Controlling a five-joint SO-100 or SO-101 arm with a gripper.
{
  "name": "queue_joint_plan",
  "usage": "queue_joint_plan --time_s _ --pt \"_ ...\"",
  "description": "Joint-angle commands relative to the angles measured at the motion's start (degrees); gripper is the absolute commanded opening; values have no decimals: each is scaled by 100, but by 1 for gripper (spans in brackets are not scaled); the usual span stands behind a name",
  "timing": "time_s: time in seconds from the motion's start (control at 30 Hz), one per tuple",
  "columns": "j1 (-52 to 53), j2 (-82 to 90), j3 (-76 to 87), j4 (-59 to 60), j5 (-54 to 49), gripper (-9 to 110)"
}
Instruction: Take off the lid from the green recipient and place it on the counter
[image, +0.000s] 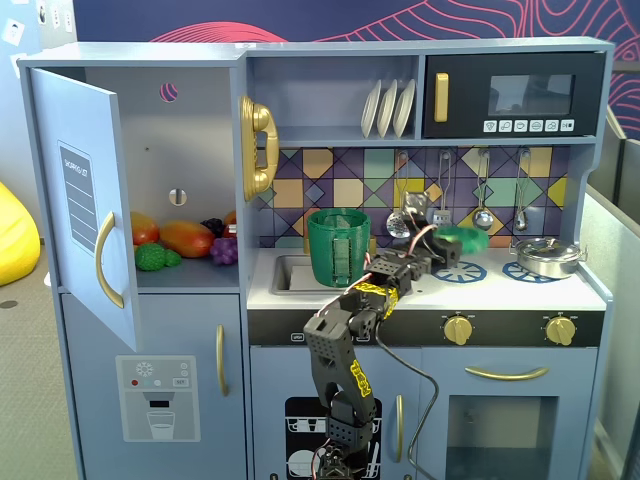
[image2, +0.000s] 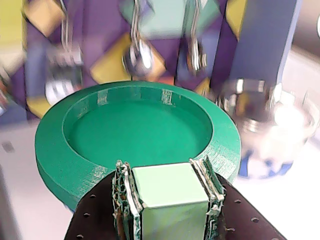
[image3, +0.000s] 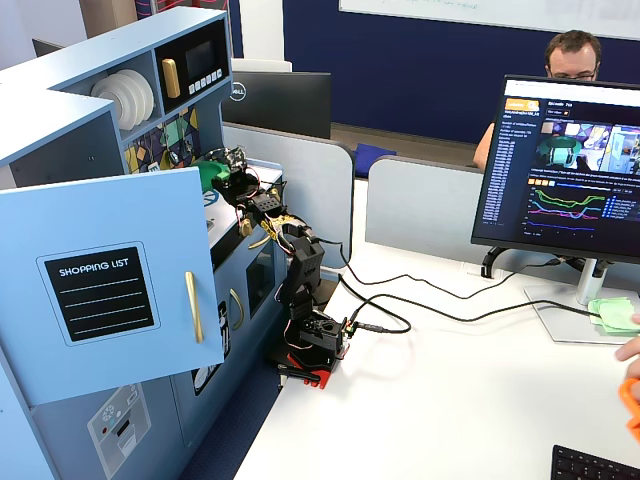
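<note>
Here, ridged round plastic lid (image2: 137, 132)

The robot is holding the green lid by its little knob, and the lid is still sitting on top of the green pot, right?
Not quite. The gripper does hold the lid by its knob, but the lid is off the green pot. The fixed view facing the kitchen shows the pot open by the sink and the lid held to its right, above the counter.
</note>
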Motion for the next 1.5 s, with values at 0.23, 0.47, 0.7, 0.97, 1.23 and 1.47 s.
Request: queue_joint_plan --time_s 0.23,0.47,0.7,0.97,1.23,1.47 --pt "44 -694 396 -1072 123 0" --pt "18 -861 659 -1028 -9 0" --pt "97 -800 879 -738 237 28" --pt "35 -527 703 -694 431 36" --pt "-114 1450 431 1107 88 32" --pt "-800 3665 1028 4685 79 28"
